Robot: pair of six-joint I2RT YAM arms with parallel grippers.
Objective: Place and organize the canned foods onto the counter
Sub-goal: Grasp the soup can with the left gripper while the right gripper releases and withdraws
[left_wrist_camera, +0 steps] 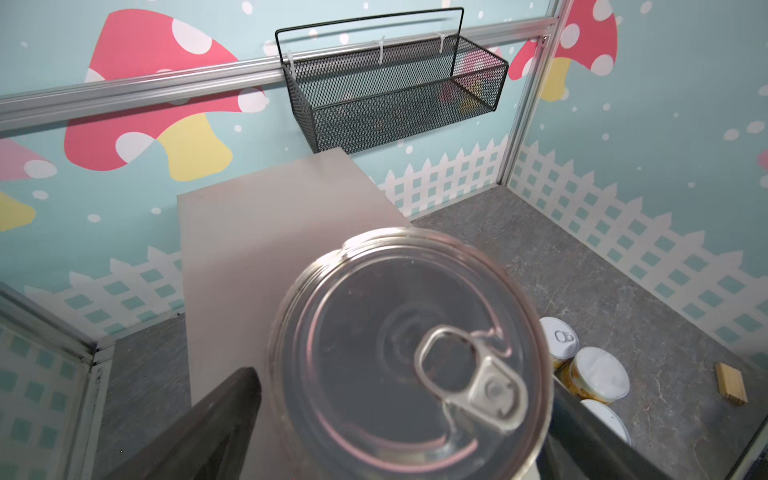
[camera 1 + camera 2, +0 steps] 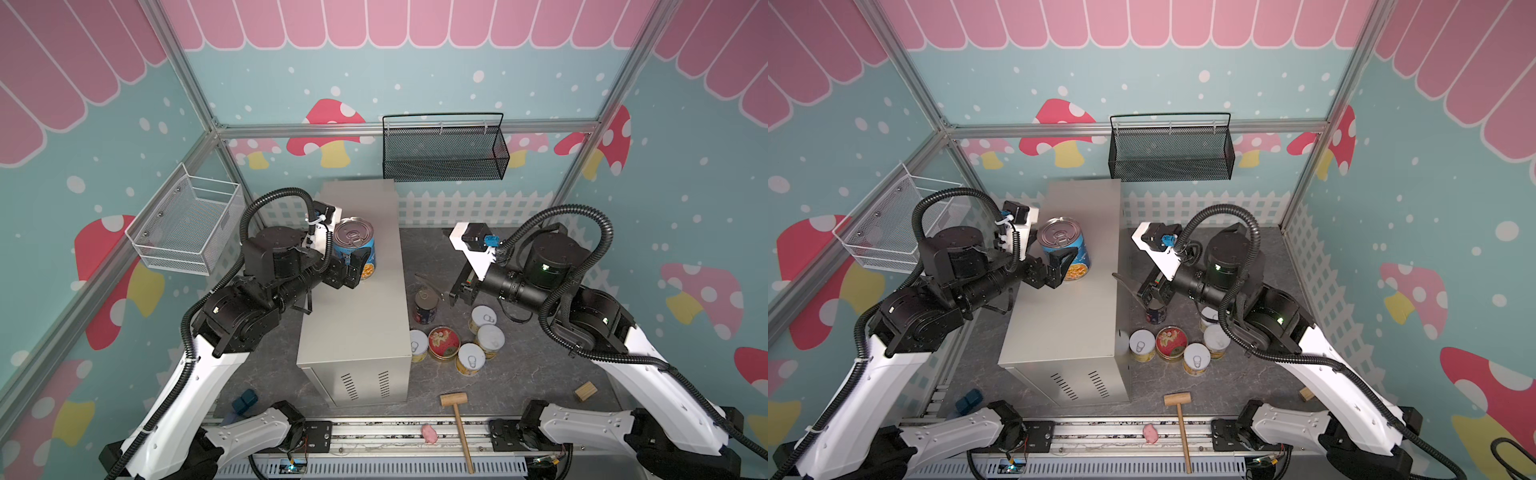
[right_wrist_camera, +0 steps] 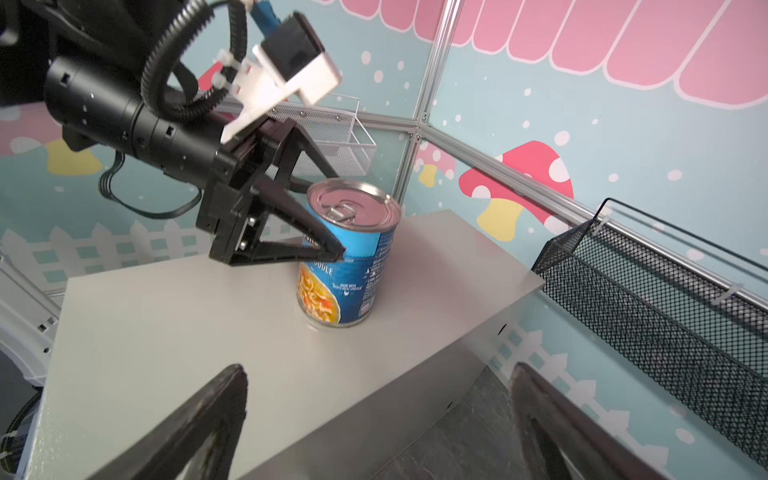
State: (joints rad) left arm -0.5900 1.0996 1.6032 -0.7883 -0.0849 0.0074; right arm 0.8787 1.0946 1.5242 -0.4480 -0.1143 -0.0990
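Progresso can (image 2: 353, 239): light blue, upright on the flat top of the counter (image 2: 357, 324), pull-tab lid up, about midway along its length and across its width.
Left gripper (image 3: 336, 216): jaws spread wide, one finger on each side of the Progresso can; the left wrist view shows a gap beside the can, so it is not clamped.
Counter: long beige-grey metal cabinet standing on the dark marbled tabletop (image 2: 519, 374), vent slots on its near end; it carries only that one can.
Dark navy can (image 2: 426, 309): upright on the tabletop, just right of the counter.
Right gripper (image 3: 378, 370): jaws wide apart and empty, poised above the dark navy can and facing the counter.
Short yellow cans (image 2: 470, 359): four, upright on the tabletop right of the counter's near end, clustered closely.
Gold tin (image 2: 444, 341): flat, red-lidded, within that cluster, between yellow cans.
Wooden mallet (image 2: 453, 400): lying at the front edge, handle across the rail.
Pink toy (image 2: 430, 433): on the front rail, just left of the mallet handle.
Wooden block (image 2: 586, 390): front right of the tabletop, apart from the cans.
Black mesh basket (image 2: 444, 153): hung on the rear rail.
White wire basket (image 2: 187, 224): fixed to the left wall.
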